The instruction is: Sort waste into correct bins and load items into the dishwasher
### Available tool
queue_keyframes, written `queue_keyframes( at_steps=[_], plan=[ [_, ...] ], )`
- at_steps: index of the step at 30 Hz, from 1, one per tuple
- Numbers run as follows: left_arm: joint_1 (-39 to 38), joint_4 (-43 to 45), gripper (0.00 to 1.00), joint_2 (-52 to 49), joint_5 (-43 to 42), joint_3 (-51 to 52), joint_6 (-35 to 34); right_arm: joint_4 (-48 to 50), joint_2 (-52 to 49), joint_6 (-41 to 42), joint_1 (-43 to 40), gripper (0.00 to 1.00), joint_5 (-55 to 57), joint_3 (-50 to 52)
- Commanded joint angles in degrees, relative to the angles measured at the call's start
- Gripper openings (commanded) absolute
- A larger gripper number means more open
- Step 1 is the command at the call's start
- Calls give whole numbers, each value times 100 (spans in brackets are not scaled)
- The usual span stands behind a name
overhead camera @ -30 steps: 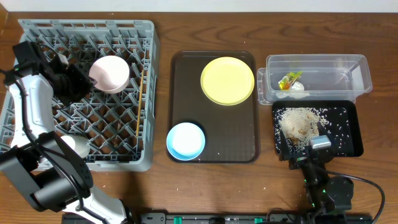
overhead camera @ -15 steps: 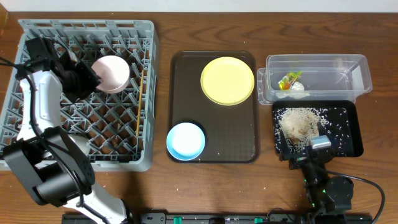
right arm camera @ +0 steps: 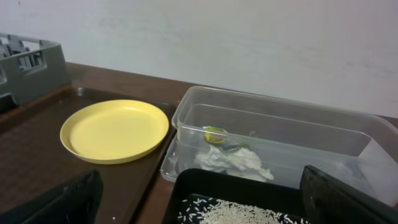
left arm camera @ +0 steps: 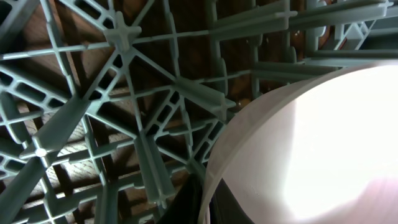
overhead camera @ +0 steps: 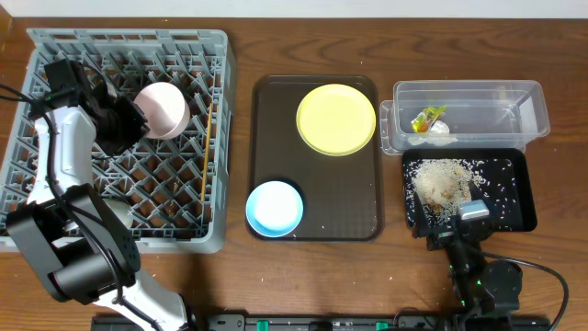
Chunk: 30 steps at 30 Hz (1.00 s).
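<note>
My left gripper (overhead camera: 129,121) is shut on the rim of a pale pink bowl (overhead camera: 163,109) and holds it tilted over the grey dish rack (overhead camera: 216,138). In the left wrist view the bowl (left arm camera: 311,143) fills the right side, with my fingers (left arm camera: 202,202) pinching its rim above the rack grid (left arm camera: 124,93). A yellow plate (overhead camera: 336,119) and a light blue bowl (overhead camera: 274,208) sit on the brown tray (overhead camera: 363,202). My right gripper (overhead camera: 459,225) rests open at the near edge of the black bin (overhead camera: 519,175) holding rice (overhead camera: 439,179).
A clear bin (overhead camera: 514,101) at the back right holds a crumpled napkin and a yellow-green wrapper (overhead camera: 427,119); it also shows in the right wrist view (right arm camera: 280,134). A white cup (overhead camera: 115,213) sits in the rack's front left. A wooden chopstick (overhead camera: 209,138) lies in the rack.
My left gripper has closed on the pink bowl's rim and shifted slightly within the rack. The right arm has not moved.
</note>
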State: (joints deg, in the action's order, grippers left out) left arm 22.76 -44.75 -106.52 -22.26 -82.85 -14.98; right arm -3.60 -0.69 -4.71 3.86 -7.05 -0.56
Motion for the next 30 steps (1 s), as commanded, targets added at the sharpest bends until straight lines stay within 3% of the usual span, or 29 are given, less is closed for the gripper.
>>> queue_keyframes(
  at_steps=[1, 4, 7, 10, 12, 18, 22, 30],
  plan=[
    [-15, -39, 8, 168, -107, -92, 79, -2, 31, -52, -46, 99, 13, 24],
    [-81, -35, 8, 496, 79, -164, 103, 0, 31, -52, -46, 99, 13, 24],
    [-372, -37, 8, 898, 890, -166, 420, 0, 31, -52, -46, 99, 13, 24],
    [-892, -39, 8, 1099, 2059, -166, 796, -2, 31, -52, -46, 99, 13, 24],
    [-1517, -2, 8, 1097, 3442, -164, 1078, -2, 31, -52, -46, 99, 13, 24],
    [-2557, 501, 8, 861, 6406, -162, 1180, 0, 31, -50, -46, 99, 13, 24],
    [-2736, 986, 8, 778, 6926, -162, 1204, 0, 31, -52, -46, 99, 13, 24],
    [-2747, 1596, 8, 404, 6926, -160, 1600, 0, 31, -52, -46, 99, 13, 24]
  ],
)
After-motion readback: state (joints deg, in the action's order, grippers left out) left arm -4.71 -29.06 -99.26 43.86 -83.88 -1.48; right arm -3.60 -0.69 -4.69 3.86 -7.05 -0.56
